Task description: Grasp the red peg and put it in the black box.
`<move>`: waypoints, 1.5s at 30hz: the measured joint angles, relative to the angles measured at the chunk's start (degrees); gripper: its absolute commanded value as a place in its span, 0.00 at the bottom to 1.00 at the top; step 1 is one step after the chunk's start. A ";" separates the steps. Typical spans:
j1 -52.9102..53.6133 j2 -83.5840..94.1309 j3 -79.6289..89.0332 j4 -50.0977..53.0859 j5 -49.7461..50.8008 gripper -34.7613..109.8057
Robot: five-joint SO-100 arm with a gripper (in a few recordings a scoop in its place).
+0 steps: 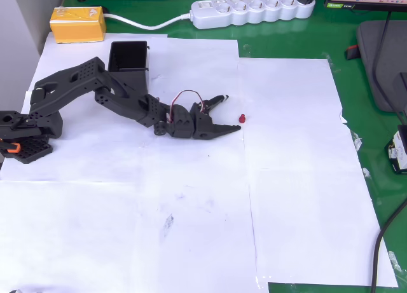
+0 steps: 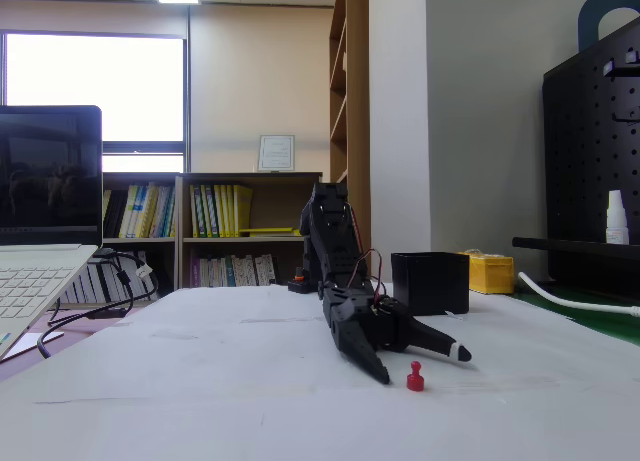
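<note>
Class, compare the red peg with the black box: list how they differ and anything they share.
The red peg is tiny; the black box is far bigger. The peg is red with a rounded head; the box is black, square and open-topped. The peg stands by the gripper; the box sits farther back. Both rest on white paper.

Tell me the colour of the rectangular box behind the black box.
Yellow. The rectangular box shows best in the overhead view, beyond the black box.

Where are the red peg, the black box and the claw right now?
red peg (image 1: 241, 119), overhead view, on its head.
black box (image 1: 128, 56), overhead view, on its inner wall.
claw (image 1: 233, 112), overhead view, midway between the open fingertips.
</note>
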State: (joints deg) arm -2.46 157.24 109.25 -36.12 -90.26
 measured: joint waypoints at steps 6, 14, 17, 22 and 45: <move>0.00 0.53 4.04 5.89 -0.35 0.53; 0.09 2.46 9.32 9.67 0.26 0.54; 0.09 3.34 10.46 9.76 0.79 0.54; 0.00 3.43 10.63 9.76 0.44 0.54; -0.79 2.99 6.94 5.80 0.44 0.54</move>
State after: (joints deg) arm -3.25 160.22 116.19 -30.32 -89.82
